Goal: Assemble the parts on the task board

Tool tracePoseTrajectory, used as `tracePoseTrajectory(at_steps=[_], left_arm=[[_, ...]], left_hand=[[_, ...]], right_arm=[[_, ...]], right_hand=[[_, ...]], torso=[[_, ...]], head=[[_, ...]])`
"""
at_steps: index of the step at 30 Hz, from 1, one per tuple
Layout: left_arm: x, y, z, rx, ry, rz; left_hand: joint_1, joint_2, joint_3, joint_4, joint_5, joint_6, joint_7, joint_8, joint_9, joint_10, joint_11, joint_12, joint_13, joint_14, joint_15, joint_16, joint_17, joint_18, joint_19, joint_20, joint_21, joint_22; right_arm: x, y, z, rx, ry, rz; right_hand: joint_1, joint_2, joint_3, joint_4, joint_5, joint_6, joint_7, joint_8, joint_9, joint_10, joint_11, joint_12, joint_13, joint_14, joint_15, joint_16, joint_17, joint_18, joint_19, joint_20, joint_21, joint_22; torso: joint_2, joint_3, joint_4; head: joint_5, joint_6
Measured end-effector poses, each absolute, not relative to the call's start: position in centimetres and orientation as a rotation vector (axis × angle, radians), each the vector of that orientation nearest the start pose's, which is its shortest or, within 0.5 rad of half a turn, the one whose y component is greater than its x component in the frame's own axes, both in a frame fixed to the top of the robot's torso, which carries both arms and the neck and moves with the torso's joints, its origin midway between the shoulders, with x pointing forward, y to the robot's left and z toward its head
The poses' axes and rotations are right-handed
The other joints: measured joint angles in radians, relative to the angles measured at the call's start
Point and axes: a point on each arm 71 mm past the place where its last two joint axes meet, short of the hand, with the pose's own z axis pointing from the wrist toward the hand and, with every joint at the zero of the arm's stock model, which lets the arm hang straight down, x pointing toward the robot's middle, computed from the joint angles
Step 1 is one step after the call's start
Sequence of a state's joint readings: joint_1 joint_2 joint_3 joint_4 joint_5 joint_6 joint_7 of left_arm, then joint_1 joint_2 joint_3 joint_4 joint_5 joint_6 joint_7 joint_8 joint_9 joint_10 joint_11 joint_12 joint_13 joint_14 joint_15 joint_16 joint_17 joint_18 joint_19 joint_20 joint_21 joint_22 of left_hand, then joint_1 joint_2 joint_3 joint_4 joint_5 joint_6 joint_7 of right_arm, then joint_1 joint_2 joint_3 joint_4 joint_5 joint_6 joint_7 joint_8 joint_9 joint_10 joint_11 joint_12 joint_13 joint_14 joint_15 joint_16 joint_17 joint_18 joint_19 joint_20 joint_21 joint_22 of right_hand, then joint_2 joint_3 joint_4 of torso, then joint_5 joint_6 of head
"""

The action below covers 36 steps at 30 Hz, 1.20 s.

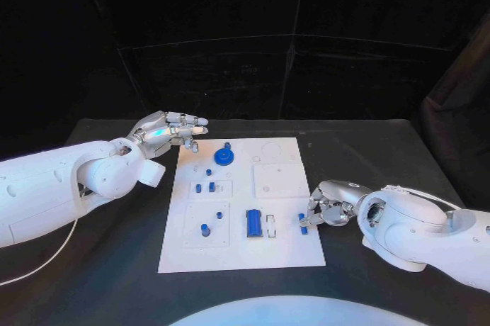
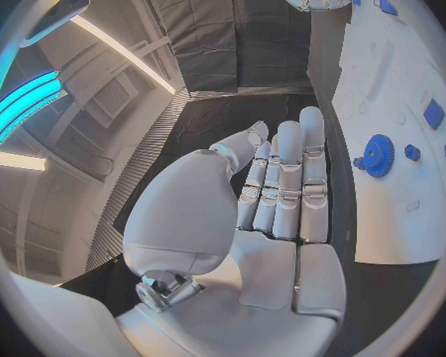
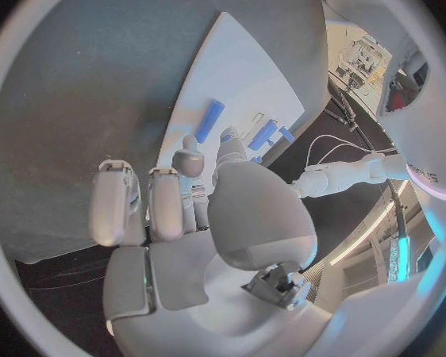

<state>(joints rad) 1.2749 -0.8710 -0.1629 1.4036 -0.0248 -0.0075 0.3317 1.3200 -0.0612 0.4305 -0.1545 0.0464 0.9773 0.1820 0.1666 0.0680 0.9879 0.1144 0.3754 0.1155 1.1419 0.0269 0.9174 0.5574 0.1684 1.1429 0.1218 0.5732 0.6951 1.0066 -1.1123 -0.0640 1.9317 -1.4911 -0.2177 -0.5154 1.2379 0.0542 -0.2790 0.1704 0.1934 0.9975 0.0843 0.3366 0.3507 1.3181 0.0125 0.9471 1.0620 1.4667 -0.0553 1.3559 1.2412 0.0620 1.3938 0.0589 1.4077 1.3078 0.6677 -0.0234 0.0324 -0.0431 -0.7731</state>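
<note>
- White board (image 1: 286, 230) flat on the middle of the black desk (image 1: 398, 145), long side running away from the robot.
- Blue gear (image 1: 224, 156) standing on the board's far left part, just beside the left hand's fingertips; also seen in the left wrist view (image 2: 378, 155).
- Long blue block (image 1: 252, 223) lying in the near half of the board, next to a pale slot on its right; seen in the right wrist view too (image 3: 210, 120).
- Several small blue parts scattered on the left half: two (image 1: 204, 188) in a raised square plate, more on the square plate nearer the robot.
- Left hand (image 1: 166, 133) raised at the board's far left edge, fingers (image 2: 287, 182) straight and side by side, released, holding nothing.
- Right hand (image 1: 328, 207) at the board's near right edge, fingers curled inward over a small blue part (image 1: 303, 223) lying at the board's rim.
- Plain white square plate (image 1: 279, 180) on the right half, between the two hands.
</note>
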Motion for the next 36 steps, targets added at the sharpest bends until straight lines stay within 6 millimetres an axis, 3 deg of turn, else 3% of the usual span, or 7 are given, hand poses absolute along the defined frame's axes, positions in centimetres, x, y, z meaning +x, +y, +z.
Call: tracePoseTrajectory(at_steps=[21,25,28,29,30,31,36], left_arm=[[50.0,24.7,-19.5,-1.048,1.642,-1.595],[50.0,24.7,-19.5,-1.048,1.642,-1.595],[50.0,24.7,-19.5,-1.048,1.642,-1.595],[50.0,24.7,-19.5,-1.048,1.642,-1.595],[50.0,24.7,-19.5,-1.048,1.642,-1.595],[50.0,24.7,-19.5,-1.048,1.642,-1.595],[50.0,24.7,-19.5,-1.048,1.642,-1.594]], left_hand=[[0.0,0.0,-0.003,0.003,0.0,0.0,0.0,0.005,0.0,0.0,0.0,0.004,0.0,0.0,0.0,0.0,-0.002,0.0,0.0,0.0,-0.004,0.0],[0.0,0.0,-0.003,0.003,0.0,0.0,0.0,0.005,0.0,0.0,0.0,0.004,0.0,0.0,0.0,0.0,-0.002,0.0,0.0,0.0,-0.004,0.0],[0.0,0.0,-0.003,0.003,0.0,0.0,0.0,0.005,0.0,0.0,0.0,0.004,0.0,0.0,0.0,0.0,-0.002,0.0,0.0,0.0,-0.004,0.0],[0.0,0.0,-0.003,0.003,0.0,0.0,0.0,0.005,0.0,0.0,0.0,0.004,0.0,0.0,0.0,0.0,-0.002,0.0,0.0,0.0,-0.004,0.0],[0.0,0.0,-0.003,0.003,0.0,0.0,0.0,0.005,0.0,0.0,0.0,0.004,0.0,0.0,0.0,0.0,-0.002,0.0,0.0,0.0,-0.004,0.0],[0.0,0.0,-0.003,0.003,0.0,0.0,0.0,0.005,0.0,0.0,0.0,0.004,0.0,0.0,0.0,0.0,-0.002,0.0,0.0,0.0,-0.004,0.0],[0.0,0.0,-0.003,0.003,0.0,0.0,0.0,0.005,0.0,0.0,0.0,0.004,0.0,0.0,0.0,0.0,-0.002,0.0,0.0,0.0,-0.004,0.0]], right_arm=[[36.7,-20.6,-25.4,-0.084,2.049,0.367],[36.9,-20.1,-25.4,-0.109,2.041,0.367],[37.0,-19.6,-25.4,-0.144,2.029,0.364],[37.1,-19.4,-25.4,-0.164,2.023,0.358],[37.1,-19.2,-25.4,-0.181,2.016,0.355],[37.2,-19.0,-25.4,-0.199,2.01,0.351],[37.3,-18.0,-25.3,-0.295,1.977,0.33]], right_hand=[[0.001,0.0,-0.01,-0.004,-0.01,0.013,-0.005,0.006,0.017,0.0,0.0,-0.004,0.002,0.0,0.0,0.0,0.003,0.0,0.0,0.0,0.0,0.0],[0.048,0.001,-0.004,-0.033,-0.014,0.019,-0.006,0.002,0.026,-0.004,-0.004,-0.015,-0.002,0.0,0.0,-0.001,0.0,0.0,-0.002,-0.002,-0.006,0.0],[0.095,0.002,0.008,-0.067,-0.048,0.016,-0.001,-0.001,0.033,-0.007,-0.007,-0.028,-0.009,0.0,0.0,-0.007,-0.005,0.0,-0.004,-0.004,-0.012,0.0],[0.112,0.003,0.013,-0.08,-0.065,0.012,0.001,-0.001,0.067,-0.007,-0.007,-0.034,-0.013,0.0,0.0,-0.011,-0.008,0.0,-0.004,-0.004,-0.012,0.0],[0.123,0.003,0.017,-0.089,-0.075,0.011,0.001,-0.001,0.077,-0.011,-0.004,-0.039,-0.016,0.0,0.0,-0.013,-0.009,0.0,-0.005,-0.004,-0.012,0.0],[0.137,0.001,0.021,-0.101,-0.084,0.0,0.004,-0.001,0.134,-0.018,-0.004,-0.045,-0.02,0.0,0.0,-0.015,-0.011,0.0,-0.011,-0.003,-0.019,0.0],[0.173,0.003,0.039,-0.136,-0.114,-0.002,0.006,-0.024,0.178,-0.025,-0.004,-0.061,-0.031,0.0,0.0,-0.015,-0.01,0.0,-0.013,-0.002,-0.023,-0.002]], torso=[[0.001,0.0003,-0.0009],[0.001,0.0003,-0.0011],[0.001,0.0003,-0.001],[0.0,0.0003,-0.0008],[0.0,0.0003,-0.0003],[0.0,0.0003,0.0001],[-0.001,-0.0003,0.0009]], head=[[0.004,-0.009],[0.003,-0.01],[0.001,-0.011],[0.001,-0.011],[0.001,-0.012],[0.001,-0.012],[0.001,-0.013]])
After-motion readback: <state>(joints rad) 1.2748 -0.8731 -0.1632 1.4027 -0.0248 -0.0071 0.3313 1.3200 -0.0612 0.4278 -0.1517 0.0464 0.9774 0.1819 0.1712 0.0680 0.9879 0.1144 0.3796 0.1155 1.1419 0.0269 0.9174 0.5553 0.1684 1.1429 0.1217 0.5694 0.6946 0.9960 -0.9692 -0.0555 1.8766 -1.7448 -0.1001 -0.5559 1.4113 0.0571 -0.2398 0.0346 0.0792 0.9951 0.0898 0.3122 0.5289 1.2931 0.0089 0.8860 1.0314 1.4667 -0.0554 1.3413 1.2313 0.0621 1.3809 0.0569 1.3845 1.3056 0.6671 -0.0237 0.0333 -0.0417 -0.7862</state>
